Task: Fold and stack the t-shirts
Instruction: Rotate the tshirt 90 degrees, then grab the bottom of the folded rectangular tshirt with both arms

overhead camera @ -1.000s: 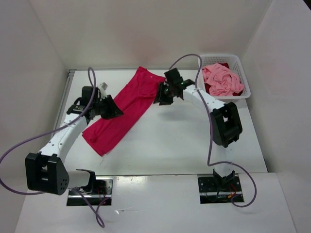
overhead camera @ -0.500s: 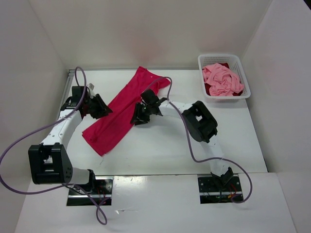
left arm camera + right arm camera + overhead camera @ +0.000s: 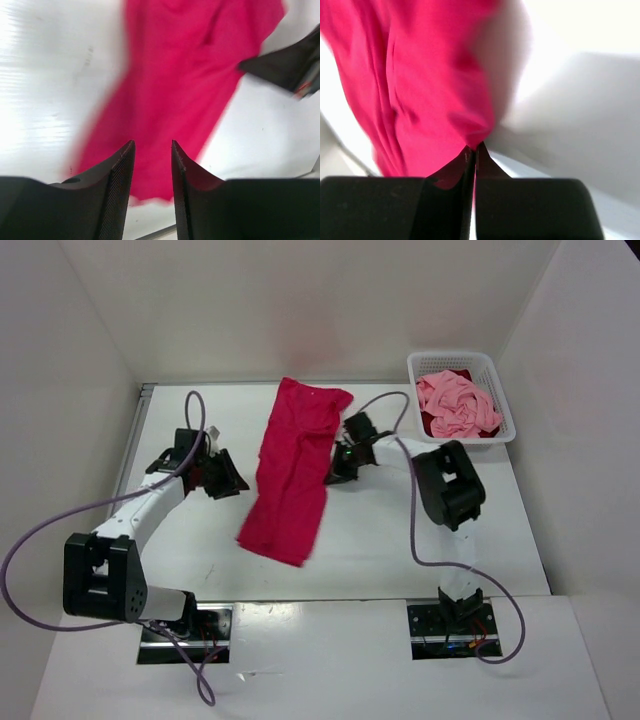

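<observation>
I had the right gripper (image 3: 472, 150) pinched shut on the edge of the magenta t-shirt (image 3: 292, 475), which lay stretched out left of the basket (image 3: 455, 357). Farther left of the basket, the left gripper (image 3: 152, 150) stood narrowly apart and empty. The pink t-shirt (image 3: 455, 405) and the crimson t-shirt (image 3: 428, 424) lay inside the basket.

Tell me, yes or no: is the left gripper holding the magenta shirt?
No, the left gripper stands open beside the magenta shirt, with a gap between them in the top view.
</observation>
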`<state>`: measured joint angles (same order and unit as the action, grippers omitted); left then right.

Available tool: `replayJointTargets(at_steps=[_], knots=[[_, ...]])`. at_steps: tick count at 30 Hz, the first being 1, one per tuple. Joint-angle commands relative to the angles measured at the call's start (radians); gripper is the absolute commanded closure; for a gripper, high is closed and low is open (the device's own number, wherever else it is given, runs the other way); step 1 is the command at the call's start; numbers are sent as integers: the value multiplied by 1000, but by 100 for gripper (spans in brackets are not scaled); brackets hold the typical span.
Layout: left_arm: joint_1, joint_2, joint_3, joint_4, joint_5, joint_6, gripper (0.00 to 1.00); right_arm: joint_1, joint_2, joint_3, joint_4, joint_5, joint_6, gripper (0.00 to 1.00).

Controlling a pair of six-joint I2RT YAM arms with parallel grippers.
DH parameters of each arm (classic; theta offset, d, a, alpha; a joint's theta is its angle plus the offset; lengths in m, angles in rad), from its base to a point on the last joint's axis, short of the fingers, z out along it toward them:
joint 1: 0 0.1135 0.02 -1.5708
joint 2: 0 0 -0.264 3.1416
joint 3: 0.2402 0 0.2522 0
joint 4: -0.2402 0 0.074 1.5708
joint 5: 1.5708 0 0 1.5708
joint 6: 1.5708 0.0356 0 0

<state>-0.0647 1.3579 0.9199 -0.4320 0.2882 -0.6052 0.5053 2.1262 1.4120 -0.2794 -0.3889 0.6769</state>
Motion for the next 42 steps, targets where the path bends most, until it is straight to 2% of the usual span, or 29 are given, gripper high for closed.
replayJointTargets(at_steps=[1, 2, 6, 8, 11, 13, 15, 17, 19, 21, 26, 32, 37, 40, 42], knots=[[-76, 33, -15, 58, -6, -19, 57, -137, -121, -91, -128, 64, -183, 100], [-92, 33, -15, 58, -6, -19, 57, -148, -142, -109, -129, 64, -183, 100], [-185, 76, -15, 46, -6, -30, 55, -157, -212, -134, -155, 64, -169, 56], [-222, 76, -56, 33, -6, -30, 55, -157, -268, -180, -143, 64, -154, 51], [-262, 41, -130, 33, 6, -44, 55, -157, -351, -240, -153, 113, -125, 51], [-294, 29, -151, 42, 37, -59, 60, -157, -402, -277, -153, 143, -109, 51], [-372, 52, -151, 52, 37, -73, 61, -146, -463, -289, -179, 154, -96, 56], [-464, 90, -133, 70, 37, -96, 61, -104, -488, -298, -191, 145, -85, 69], [-516, 128, -101, 93, 49, -111, 56, -62, -497, -323, -210, 145, -71, 77], [-570, 155, -81, 114, 49, -122, 53, -7, -508, -366, -210, 145, -51, 77], [-610, 204, -42, 133, 58, -131, 48, 93, -546, -441, -196, 134, 10, 63], [-641, 277, -1, 151, 39, -140, 49, 125, -575, -528, -167, 147, 59, 61], [-641, 322, 8, 161, 39, -140, 60, 147, -584, -550, -167, 122, 69, 61], [-641, 331, 8, 161, 49, -140, 73, 147, -595, -559, -158, 96, 78, 64], [-641, 331, -1, 161, 49, -140, 78, 147, -621, -568, -158, 81, 78, 65]])
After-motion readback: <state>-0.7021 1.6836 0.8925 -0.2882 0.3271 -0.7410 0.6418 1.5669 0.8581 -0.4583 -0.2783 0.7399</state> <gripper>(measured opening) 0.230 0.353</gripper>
